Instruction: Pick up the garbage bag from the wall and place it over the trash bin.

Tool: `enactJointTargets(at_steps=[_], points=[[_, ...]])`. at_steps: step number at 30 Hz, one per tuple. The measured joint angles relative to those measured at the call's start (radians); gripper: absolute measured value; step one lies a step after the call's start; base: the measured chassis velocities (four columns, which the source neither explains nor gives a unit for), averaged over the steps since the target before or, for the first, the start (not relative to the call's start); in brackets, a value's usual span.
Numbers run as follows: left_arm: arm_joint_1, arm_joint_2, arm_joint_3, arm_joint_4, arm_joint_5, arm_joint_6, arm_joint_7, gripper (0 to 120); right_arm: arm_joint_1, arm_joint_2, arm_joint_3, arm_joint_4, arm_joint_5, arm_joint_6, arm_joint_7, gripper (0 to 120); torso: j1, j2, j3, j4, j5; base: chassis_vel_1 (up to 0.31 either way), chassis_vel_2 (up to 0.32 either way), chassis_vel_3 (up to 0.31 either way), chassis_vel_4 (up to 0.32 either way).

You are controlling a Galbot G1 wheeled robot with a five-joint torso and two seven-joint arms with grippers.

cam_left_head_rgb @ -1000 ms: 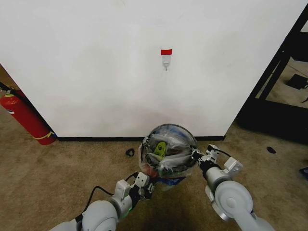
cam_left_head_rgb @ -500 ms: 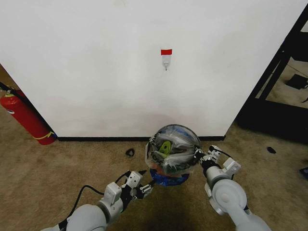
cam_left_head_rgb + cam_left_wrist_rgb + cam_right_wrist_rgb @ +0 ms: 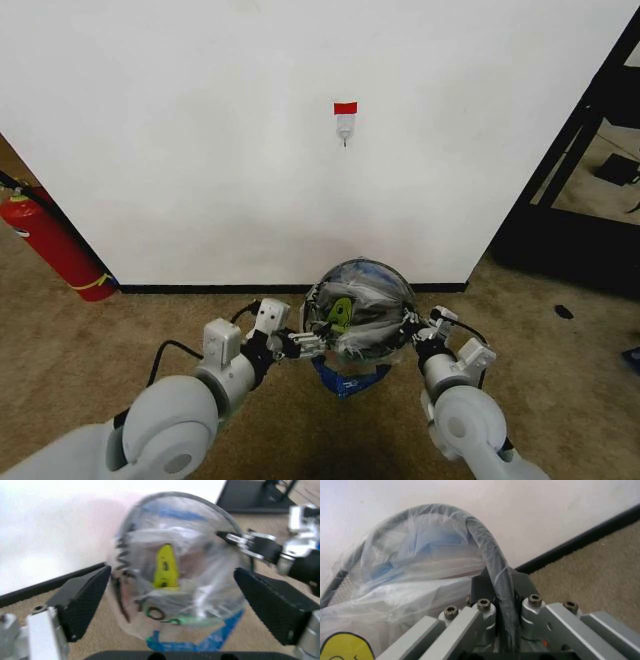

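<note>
The black wire trash bin (image 3: pixel 372 272) stands on the carpet at the foot of the white wall (image 3: pixel 200 150). The translucent garbage bag (image 3: pixel 360 315) with its yellow mark lies over the bin's mouth, and a blue-printed part hangs down in front. My right gripper (image 3: pixel 408 326) is at the bin's right side, shut on the bag-covered rim (image 3: pixel 490 555). At the bin's left side my left gripper (image 3: pixel 304 343) is open. Its black pads (image 3: pixel 82 602) stand wide apart with the bag (image 3: pixel 175 585) a little ahead of them.
A small white hook (image 3: pixel 345 128) under a red tape strip (image 3: pixel 345 107) is on the wall above the bin. A red fire extinguisher (image 3: pixel 55 245) leans at the left. A black frame (image 3: pixel 580 170) stands at the right, and a small dark object (image 3: pixel 270 316) lies on the carpet.
My left arm has let go of the bag's lower left part and swung from in front of the bin up to its left side. The bag now sits closer around the bin.
</note>
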Motion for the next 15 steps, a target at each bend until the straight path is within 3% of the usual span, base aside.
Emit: enactJointTargets(at_steps=[3,6,15], points=[[-0.059,-0.001,0.030,0.004,-0.050,0.025,0.005,88,0.004,0.001,-0.009,-0.001,-0.027,0.005,-0.005,0,0.000,0.000,0.000,0.0004,0.0000,0.000,0.000,0.000,0.000],[-0.256,-0.045,0.119,0.058,-0.169,0.061,0.007,69,-0.002,-0.003,-0.011,0.006,-0.065,0.012,-0.010,0,0.000,0.000,0.000,-0.0004,0.0000,0.000,0.000,0.000,0.000],[-0.501,-0.143,0.318,0.196,-0.282,0.121,-0.064,39,-0.008,-0.013,-0.008,0.009,-0.122,0.031,-0.018,0,0.000,0.000,0.000,-0.0002,0.0001,0.000,0.000,0.000,0.000]])
